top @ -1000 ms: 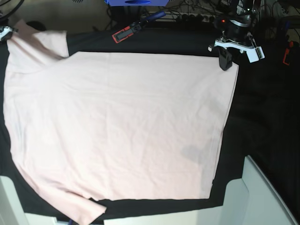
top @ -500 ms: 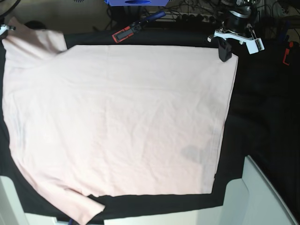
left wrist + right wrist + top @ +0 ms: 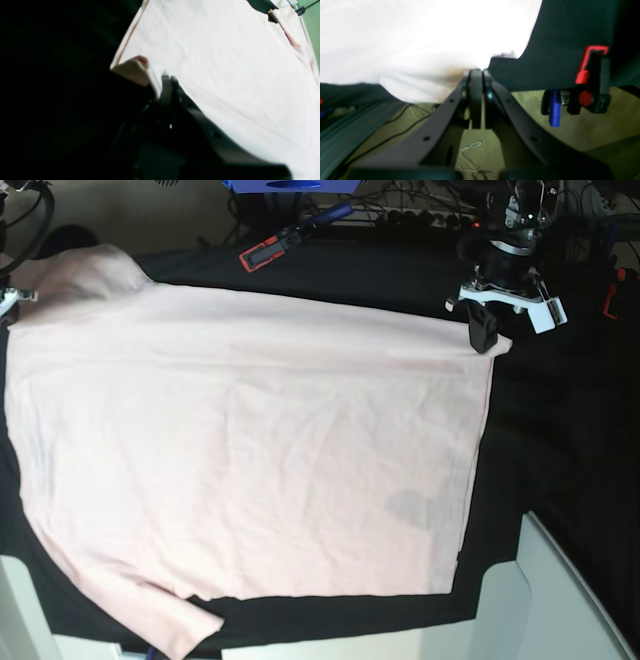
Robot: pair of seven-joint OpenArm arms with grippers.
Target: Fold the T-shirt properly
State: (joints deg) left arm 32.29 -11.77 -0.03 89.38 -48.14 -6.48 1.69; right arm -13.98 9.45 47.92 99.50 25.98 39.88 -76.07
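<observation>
The pale pink T-shirt (image 3: 250, 450) lies plain side up on the black table cloth (image 3: 570, 430). Its far edge is lifted and runs slanted between my two grippers. My left gripper (image 3: 483, 332) is shut on the far right corner of the shirt; in the left wrist view (image 3: 167, 79) its fingers pinch the shirt (image 3: 225, 62) by the hem. My right gripper (image 3: 477, 72) is shut on the shirt (image 3: 407, 50) at the far left, by the sleeve. In the base view only its tip (image 3: 7, 296) shows at the left edge. No print is visible.
A red and black clamp (image 3: 262, 252) with a blue handle grips the table's far edge; it also shows in the right wrist view (image 3: 591, 62). Another red clamp (image 3: 611, 296) is at the far right. White panels stand at the front right (image 3: 560, 600) and front left (image 3: 20, 610).
Both grippers have moved toward the front with the shirt's far edge in them. The far edge now slants, and the far left sleeve has drawn in.
</observation>
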